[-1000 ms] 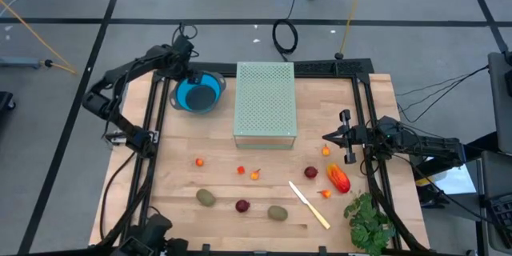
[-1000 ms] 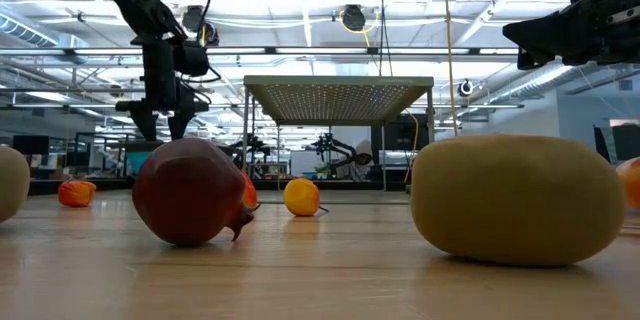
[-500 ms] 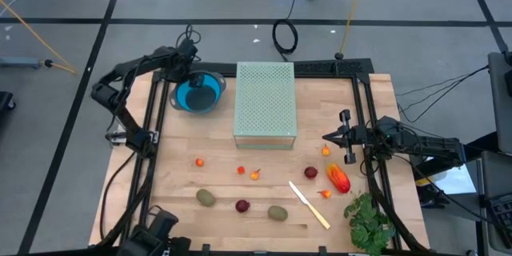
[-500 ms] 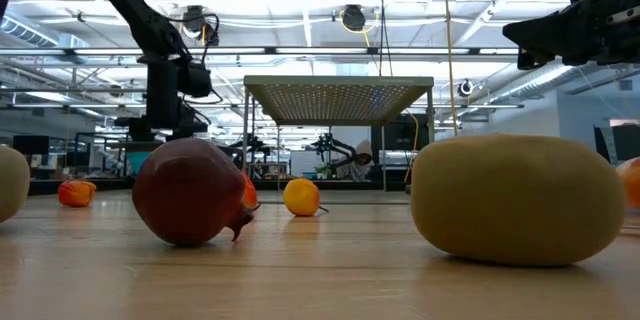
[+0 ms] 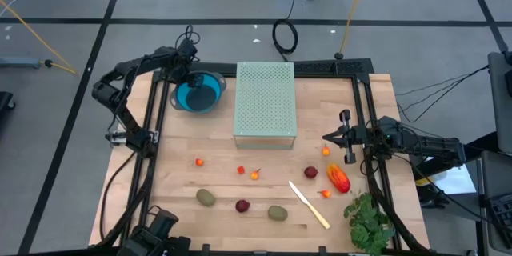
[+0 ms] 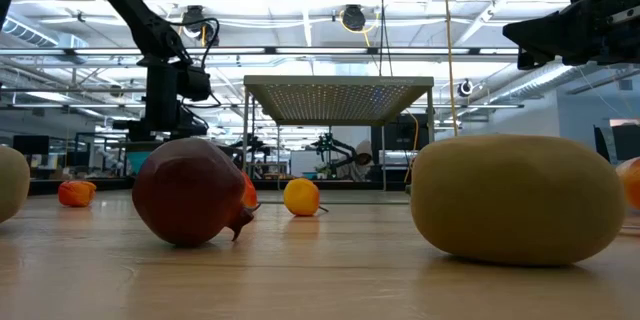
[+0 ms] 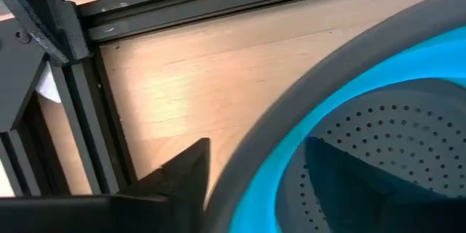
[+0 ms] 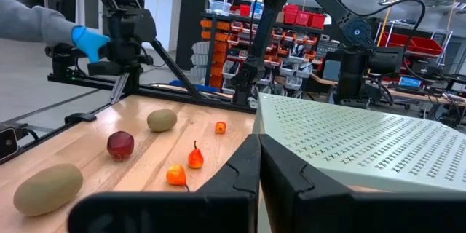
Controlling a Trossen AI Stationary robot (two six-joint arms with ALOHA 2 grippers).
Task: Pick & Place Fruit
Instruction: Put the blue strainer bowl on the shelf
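Note:
The fruit lies loose on the wooden table: a red-orange oval (image 5: 339, 178), two kiwi-like ovals (image 5: 206, 198) (image 5: 278, 212), two dark red balls (image 5: 242, 205) (image 5: 311, 172) and tiny orange bits such as (image 5: 255, 175). A blue strainer bowl (image 5: 198, 94) with a grey rim stands at the far left. My left gripper (image 5: 188, 76) is low at the bowl's left rim, open. One finger (image 7: 182, 178) is outside the rim (image 7: 262, 145) and a dark shape that seems the other finger (image 7: 349, 167) is inside. My right gripper (image 5: 336, 138) is shut, above the table's right side, holding nothing. My left gripper comes down from above astride the bowl's grey rim (image 7: 240, 182), one finger outside and one apparently inside the bowl. I cannot tell whether either finger touches the rim. The bowl stands on the table.
A pale green perforated box (image 5: 265, 102) stands mid-table at the far side. A cream knife (image 5: 309, 205) and a green leafy bunch (image 5: 368, 222) lie near the right front. Black rails (image 5: 152, 120) run along both sides. A person's blue-gloved hand (image 8: 91, 42) shows beyond the table.
My left gripper has gone down over the bowl's left rim, its elbow swinging toward the far edge, and then held still. The fruit, the bowl and my right arm have stayed where they were.

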